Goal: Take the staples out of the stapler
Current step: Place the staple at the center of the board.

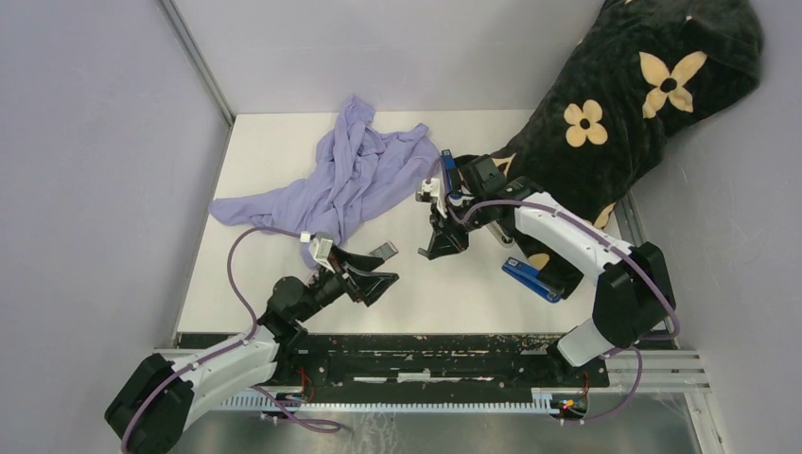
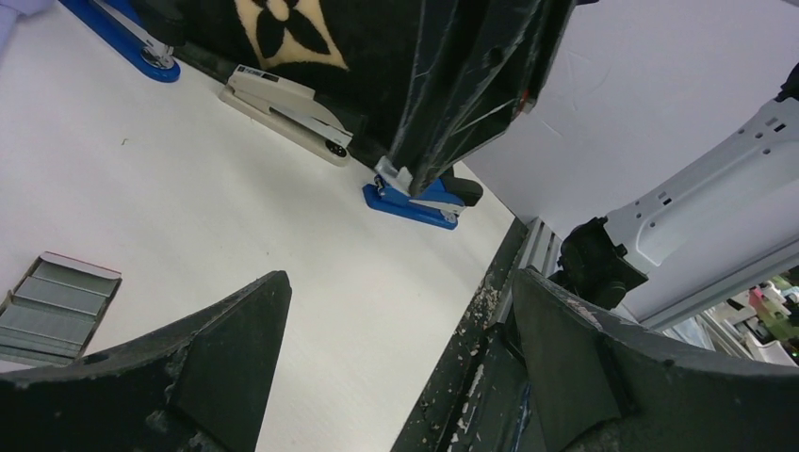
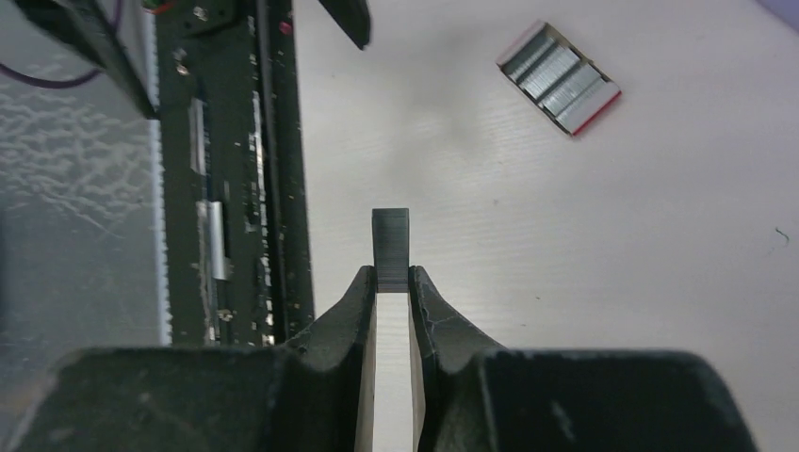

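Right claw (image 3: 392,279), pointing down, pinches 1 strip of staples (image 3: 391,240); left claw (image 2: 400,311), held low, gapes wide.

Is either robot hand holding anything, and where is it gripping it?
The right hand pinches a strip of staples by one end; the left hand is open, empty.

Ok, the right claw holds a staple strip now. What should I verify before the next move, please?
1. Right claw shut on the staple strip: ok.
2. Strip held free, touching no stapler: ok.
3. Bare table beneath the strip: ok.
4. Left claw open, holding nothing: ok.
5. Staple box lying apart from the strip: ok.
6. Staples inside the blue stapler: cannot tell.
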`<state>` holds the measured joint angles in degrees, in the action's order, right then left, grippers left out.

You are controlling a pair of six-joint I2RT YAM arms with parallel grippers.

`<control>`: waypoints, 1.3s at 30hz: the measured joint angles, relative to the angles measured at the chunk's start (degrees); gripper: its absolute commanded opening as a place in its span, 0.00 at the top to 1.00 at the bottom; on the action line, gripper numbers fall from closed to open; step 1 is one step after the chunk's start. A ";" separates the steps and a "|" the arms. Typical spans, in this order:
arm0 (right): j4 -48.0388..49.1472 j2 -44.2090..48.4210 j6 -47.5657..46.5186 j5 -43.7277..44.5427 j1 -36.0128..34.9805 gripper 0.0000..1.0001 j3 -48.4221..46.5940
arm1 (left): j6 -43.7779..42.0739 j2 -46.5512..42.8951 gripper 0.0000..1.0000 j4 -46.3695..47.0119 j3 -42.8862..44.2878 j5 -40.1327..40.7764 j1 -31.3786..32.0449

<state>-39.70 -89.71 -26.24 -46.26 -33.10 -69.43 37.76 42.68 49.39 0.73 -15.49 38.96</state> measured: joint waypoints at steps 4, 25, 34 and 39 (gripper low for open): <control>1.92 2.86 5.31 -7.78 1.07 0.85 0.02 | 1.51 2.86 0.10 5.25 0.42 0.57 0.00; 24.30 5.05 31.80 -24.87 1.33 0.85 4.96 | 5.31 15.98 0.37 21.92 9.53 0.37 3.30; 26.18 5.05 33.97 -25.77 1.33 0.84 5.60 | 5.35 17.18 0.56 22.73 9.75 0.46 3.93; 26.82 5.05 34.45 -25.79 1.27 0.84 5.62 | 5.55 17.94 0.71 22.84 10.19 0.44 4.00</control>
<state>-12.88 -84.66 8.21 -72.05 -31.83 -63.81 43.31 60.62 72.23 10.92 -15.05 42.96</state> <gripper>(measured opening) 0.183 0.354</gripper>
